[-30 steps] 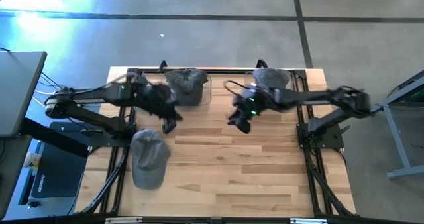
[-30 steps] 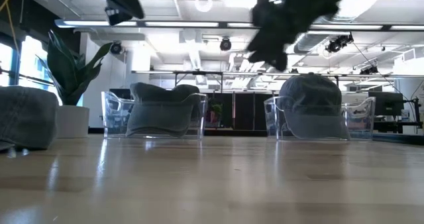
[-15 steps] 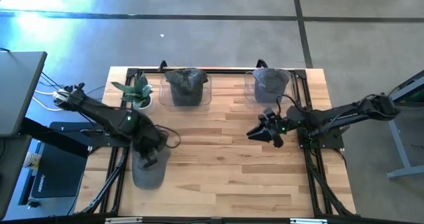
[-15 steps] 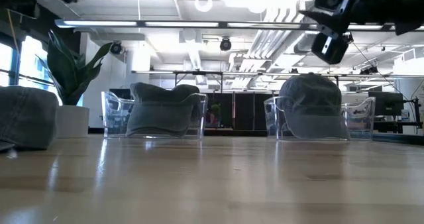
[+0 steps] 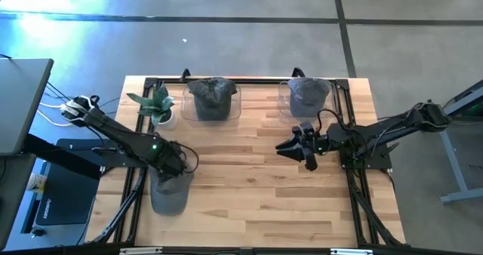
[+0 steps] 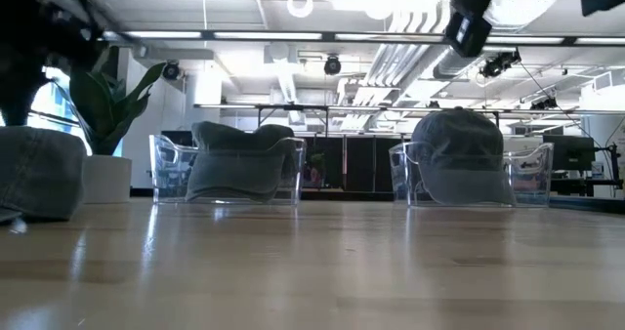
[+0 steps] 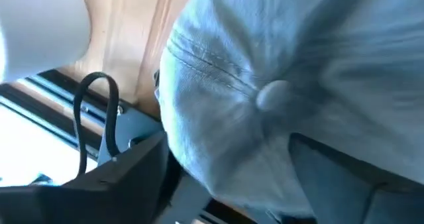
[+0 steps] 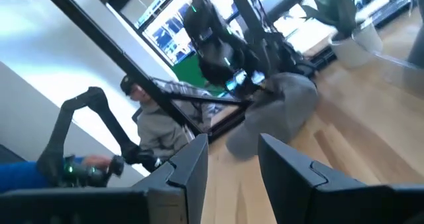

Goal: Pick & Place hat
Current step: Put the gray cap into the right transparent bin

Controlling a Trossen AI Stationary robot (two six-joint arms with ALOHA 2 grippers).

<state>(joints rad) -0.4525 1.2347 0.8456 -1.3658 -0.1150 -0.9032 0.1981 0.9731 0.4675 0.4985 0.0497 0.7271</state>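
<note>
Since a second ago, left claw (image 5: 172,167) has swung from the back bins down to the loose grey hat (image 5: 168,188) at the surface's (image 5: 249,202) left front edge; it sits right over the crown, fingers spread wide. Right claw (image 5: 296,148) has pulled back toward the right side, hovering, fingers (image 8: 189,168) parted narrowly, empty. Two clear bins (image 5: 213,104) at the back each hold a hat.

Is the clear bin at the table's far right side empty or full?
Full: the right clear bin holds a grey hat, seen in high and low views.
</note>
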